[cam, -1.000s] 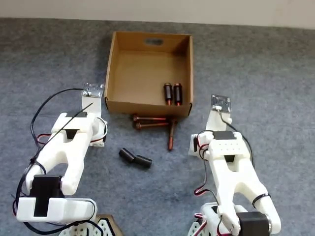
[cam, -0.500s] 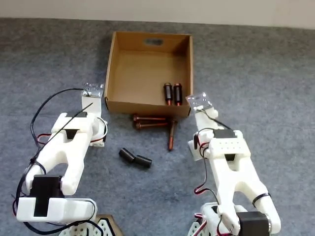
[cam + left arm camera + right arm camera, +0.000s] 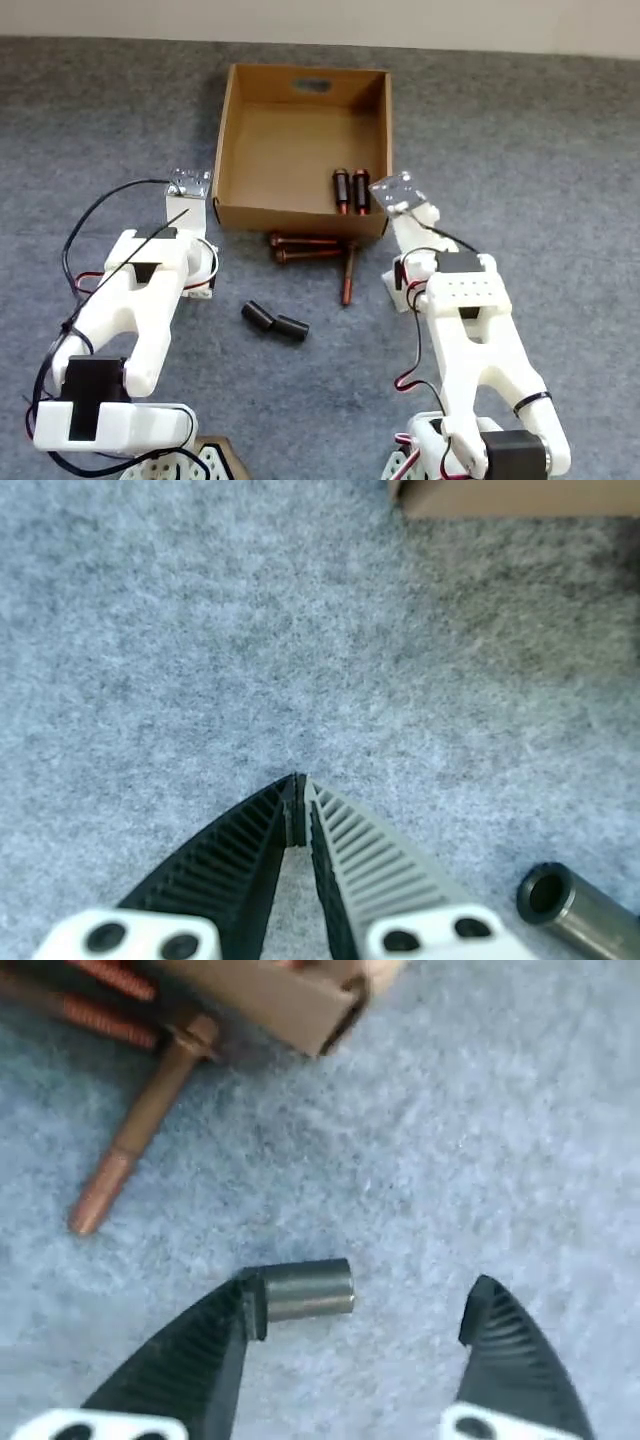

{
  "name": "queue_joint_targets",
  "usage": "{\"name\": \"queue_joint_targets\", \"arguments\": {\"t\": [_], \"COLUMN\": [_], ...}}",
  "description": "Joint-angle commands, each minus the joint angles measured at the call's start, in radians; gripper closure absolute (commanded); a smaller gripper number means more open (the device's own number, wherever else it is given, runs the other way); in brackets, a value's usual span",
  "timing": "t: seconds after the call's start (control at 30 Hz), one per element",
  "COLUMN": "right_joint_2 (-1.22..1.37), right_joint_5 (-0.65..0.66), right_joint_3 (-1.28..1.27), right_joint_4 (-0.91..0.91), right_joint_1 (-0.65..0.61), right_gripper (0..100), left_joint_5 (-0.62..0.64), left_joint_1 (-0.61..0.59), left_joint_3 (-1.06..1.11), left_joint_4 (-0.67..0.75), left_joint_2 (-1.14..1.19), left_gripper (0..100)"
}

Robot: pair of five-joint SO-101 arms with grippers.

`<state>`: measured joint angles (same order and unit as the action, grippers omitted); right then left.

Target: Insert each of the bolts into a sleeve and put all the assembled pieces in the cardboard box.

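While the left claw (image 3: 298,792) sits clenched and empty, the right claw (image 3: 367,1298) is spread wide over a sleeve (image 3: 305,1288) on the worktop (image 3: 500,1160). Sleeve's long axis runs across the gap, one end at one finger; wrist turn likely needed.

loose: bolts (image 3: 305,240) (image 3: 310,255) (image 3: 348,272) 3, sleeves (image 3: 258,316) (image 3: 292,327) (image 3: 308,1290) 2 | assembled pieces (image 3: 341,191) (image 3: 361,191) 2 | box (image 3: 300,217) 1

High camera fixed overhead, looking down and forward across the bench (image 3: 560,150). Each wrist camera sits low and close, sighting past its own fingers (image 3: 230,850). All three catch the cardboard box (image 3: 300,218) front wall.
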<state>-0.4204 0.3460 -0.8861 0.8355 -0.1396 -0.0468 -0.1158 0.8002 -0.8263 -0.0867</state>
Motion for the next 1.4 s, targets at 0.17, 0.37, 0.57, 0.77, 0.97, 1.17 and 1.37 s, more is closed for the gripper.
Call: {"name": "queue_joint_targets", "arguments": {"t": [0.17,0.37,0.57,0.77,0.97,1.17,1.37], "right_joint_2": [-0.018,-0.016,-0.015,0.082,0.275,0.317,0.317], "right_joint_5": [-0.677,-0.796,-0.825,-0.827,-0.827,-0.827,-0.821], "right_joint_3": [0.039,0.038,0.039,0.053,0.17,0.199,0.199], "right_joint_4": [-0.002,0.007,0.079,0.074,0.082,0.081,0.077], "right_joint_1": [-0.05,-0.054,-0.051,-0.05,-0.05,-0.05,-0.05], "right_gripper": [70.6,70.6,70.7,70.7,70.7,71.3,89.2], "left_joint_5": [-0.003,-0.003,-0.003,-0.003,-0.003,-0.003,-0.003], "left_joint_1": [0.018,0.018,0.018,0.018,0.018,0.018,0.018], "left_joint_3": [-0.002,-0.002,-0.002,-0.002,-0.002,-0.002,-0.002], "left_joint_4": [0.012,0.012,0.012,0.011,0.011,0.011,0.011], "left_joint_2": [0.001,0.001,0.001,0.001,0.001,0.001,0.001], "left_gripper": [97,97,97,97,97,97,97]}}
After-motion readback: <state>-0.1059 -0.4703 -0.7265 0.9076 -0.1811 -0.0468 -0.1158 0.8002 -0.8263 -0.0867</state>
